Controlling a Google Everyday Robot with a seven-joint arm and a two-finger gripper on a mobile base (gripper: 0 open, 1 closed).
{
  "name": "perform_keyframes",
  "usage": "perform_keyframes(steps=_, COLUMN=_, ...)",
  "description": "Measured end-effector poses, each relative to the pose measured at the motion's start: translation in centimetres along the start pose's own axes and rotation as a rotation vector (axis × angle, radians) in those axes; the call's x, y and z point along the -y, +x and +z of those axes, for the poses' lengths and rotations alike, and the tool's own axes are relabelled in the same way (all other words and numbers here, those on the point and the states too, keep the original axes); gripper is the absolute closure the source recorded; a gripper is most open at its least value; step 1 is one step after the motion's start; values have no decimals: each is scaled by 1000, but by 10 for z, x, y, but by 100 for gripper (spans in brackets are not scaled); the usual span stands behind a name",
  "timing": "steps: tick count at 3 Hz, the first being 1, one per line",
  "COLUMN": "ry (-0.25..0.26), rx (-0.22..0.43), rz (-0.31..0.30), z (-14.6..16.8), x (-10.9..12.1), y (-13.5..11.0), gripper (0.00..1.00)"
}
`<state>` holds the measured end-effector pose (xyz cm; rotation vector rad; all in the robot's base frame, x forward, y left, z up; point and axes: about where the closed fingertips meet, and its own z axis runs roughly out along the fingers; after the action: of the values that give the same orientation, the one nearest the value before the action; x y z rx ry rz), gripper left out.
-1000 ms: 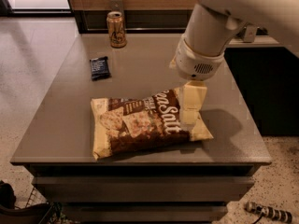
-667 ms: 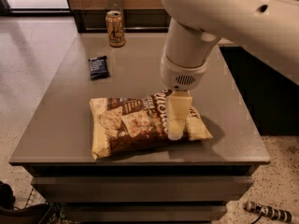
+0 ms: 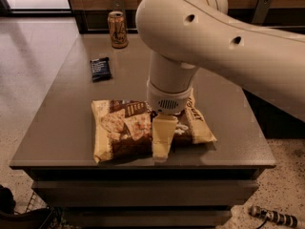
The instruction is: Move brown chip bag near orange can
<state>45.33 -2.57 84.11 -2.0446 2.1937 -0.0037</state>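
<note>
Toward the left of the grey counter [image 3: 57, 132], a small dark blue snack packet [image 3: 101, 68] is being shown lying flat, apart from everything else. Just to its right and farther back, the orange can [image 3: 117, 29] is being seen standing upright near the counter's far edge, well apart from the bag.

At the front middle of the counter, the brown chip bag [image 3: 121, 128] is being displayed lying flat, its long side running along the near edge, with a cream end at the left and another at the right. The bag is being overlapped at its middle by the pincer [image 3: 163, 138], which is being held pointing downward over the near side of the bag, its pale tip reaching close to the bag's front edge. Contact with the bag appears to be made, though a grasp is not being shown clearly. How far the pincer is opened cannot be told from this angle.

Above and to the right, the view is being filled by the thick cream arm [image 3: 205, 27], by which part of the bag's right half is being hidden.
</note>
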Motion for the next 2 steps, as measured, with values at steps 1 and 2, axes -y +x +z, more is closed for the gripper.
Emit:
perform_keyframes(steps=1, ry=-45, rx=65, rz=-3, z=18, x=-9, y=-16, gripper=25)
perform_keyframes(steps=2, ry=-37, rx=58, rz=-3, z=15, x=-8, y=-15, gripper=46)
